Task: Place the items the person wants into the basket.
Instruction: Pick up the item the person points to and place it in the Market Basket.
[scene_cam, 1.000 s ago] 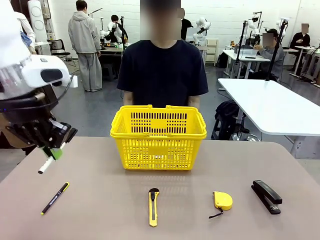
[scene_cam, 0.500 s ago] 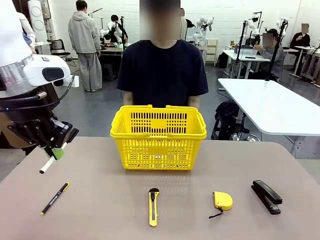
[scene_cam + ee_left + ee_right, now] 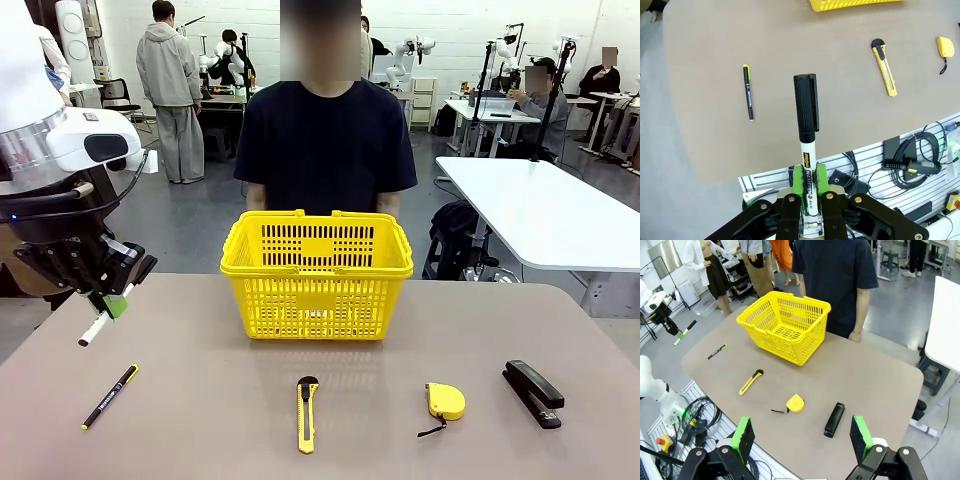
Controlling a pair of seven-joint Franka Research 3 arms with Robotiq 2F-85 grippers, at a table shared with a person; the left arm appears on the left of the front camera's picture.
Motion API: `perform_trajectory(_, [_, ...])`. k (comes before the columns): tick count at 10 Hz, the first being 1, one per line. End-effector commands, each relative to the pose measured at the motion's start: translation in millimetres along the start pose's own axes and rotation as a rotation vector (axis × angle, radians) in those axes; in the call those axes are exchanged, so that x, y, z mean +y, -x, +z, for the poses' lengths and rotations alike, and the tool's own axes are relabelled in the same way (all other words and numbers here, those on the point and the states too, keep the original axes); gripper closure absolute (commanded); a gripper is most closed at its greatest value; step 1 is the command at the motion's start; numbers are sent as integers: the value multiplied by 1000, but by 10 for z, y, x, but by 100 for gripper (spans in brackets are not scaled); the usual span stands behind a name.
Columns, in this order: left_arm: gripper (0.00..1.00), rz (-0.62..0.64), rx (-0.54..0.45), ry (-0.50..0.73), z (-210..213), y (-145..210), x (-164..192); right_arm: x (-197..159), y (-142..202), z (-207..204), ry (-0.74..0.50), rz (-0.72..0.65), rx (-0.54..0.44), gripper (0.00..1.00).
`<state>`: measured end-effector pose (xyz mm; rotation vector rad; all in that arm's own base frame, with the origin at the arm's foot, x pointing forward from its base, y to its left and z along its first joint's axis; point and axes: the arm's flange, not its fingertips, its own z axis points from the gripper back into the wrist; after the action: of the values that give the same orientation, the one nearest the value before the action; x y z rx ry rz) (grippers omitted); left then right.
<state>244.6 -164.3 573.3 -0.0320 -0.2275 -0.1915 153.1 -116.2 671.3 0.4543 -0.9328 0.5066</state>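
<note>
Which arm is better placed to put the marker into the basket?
Left. The left end effector is shut on the marker, raised left of the basket. The right end effector stands open and empty, well back from the basket.

1. The basket [image 3: 316, 275] sits mid-frame on the worktop [image 3: 200, 400], with the person [image 3: 330, 130] behind it.
2. Across the lower frame, left to right: pen [image 3: 110, 396], utility knife [image 3: 307, 413], tape measure [image 3: 445, 400], stapler [image 3: 533, 393].
3. At the left edge, the marker [image 3: 92, 331] hangs in the left end effector [image 3: 112, 303].

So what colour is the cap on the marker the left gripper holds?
Black cap on a white marker, clearest in the left wrist view.
</note>
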Motion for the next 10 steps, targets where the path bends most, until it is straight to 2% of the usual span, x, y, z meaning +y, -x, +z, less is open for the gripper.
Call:
perform_trajectory(1, [92,-4,-1,10,14,5,6,7,11,1,5,-7,11,0])
perform_trajectory(3, [89,0,0,0,1,0,0,7,11,1,5,-7,11,0])
perform_trajectory(4, [89,-106,63,46,8,-262,-181,7,11,1,5,-7,11,0])
perform_trajectory(5, [89,-228,56,51,16,-542,-335,7,11,1,5,-7,11,0])
perform_trajectory(7, [89,-336,80,4,-57,-1182,-627,7,11,1,5,-7,11,0])
perform_trajectory(8, [89,-376,53,-40,-95,-1441,-754,7,11,1,5,-7,11,0])
perform_trajectory(10, [89,-501,29,-75,-194,-1826,-1016,7,11,1,5,-7,11,0])
